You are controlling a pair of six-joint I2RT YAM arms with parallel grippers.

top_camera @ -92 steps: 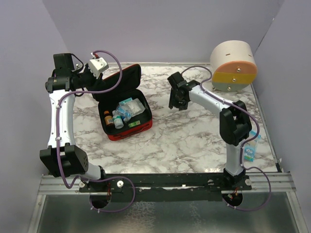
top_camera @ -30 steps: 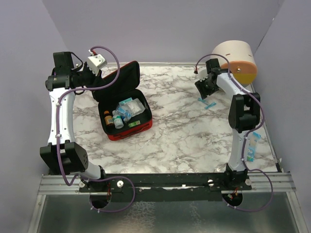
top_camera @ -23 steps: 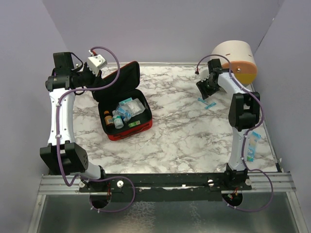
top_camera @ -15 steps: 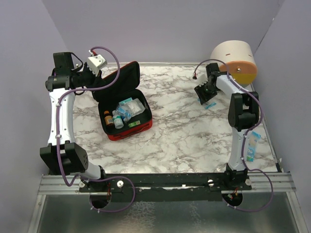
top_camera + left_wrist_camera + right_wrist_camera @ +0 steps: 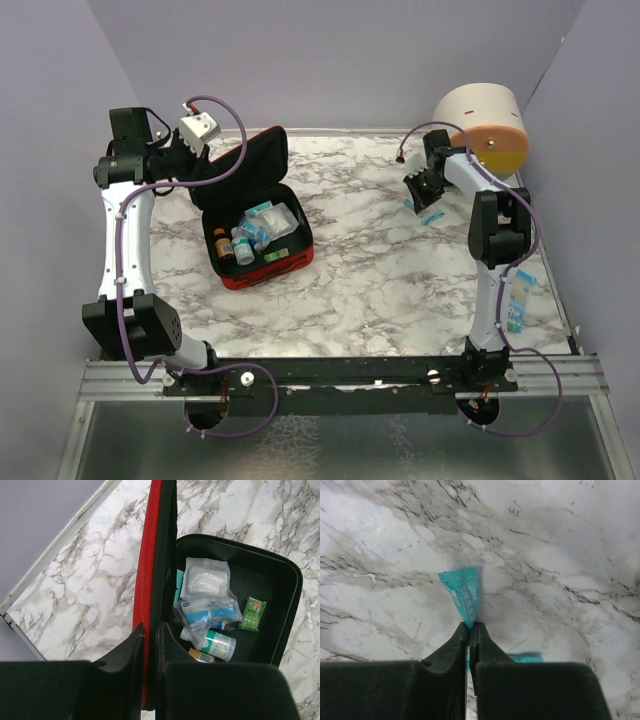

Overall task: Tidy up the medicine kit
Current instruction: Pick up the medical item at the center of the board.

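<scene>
On your marble table (image 5: 380, 290), the round drawer container (image 5: 480, 120) sits at the far right. The medicine kit (image 5: 268, 270) lies open left of centre, with bottles (image 5: 220, 644) and packets (image 5: 205, 577) inside. Your left gripper (image 5: 150, 630) is clamped on the edge of the kit's upright lid (image 5: 152, 540). Your right gripper (image 5: 469, 626), near the container, is closed on the tip of a teal sachet (image 5: 465, 592); a second sachet (image 5: 526, 657) lies just beside it.

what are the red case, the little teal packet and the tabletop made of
Red medicine kit: woven fabric shell by its fine mesh texture, matte black lining, looks semi-rigid. The teal packet: thin printed plastic or foil film, creased and flat. The tabletop: marble pattern, smooth with a slight sheen; stone or printed laminate, can't tell.
</scene>
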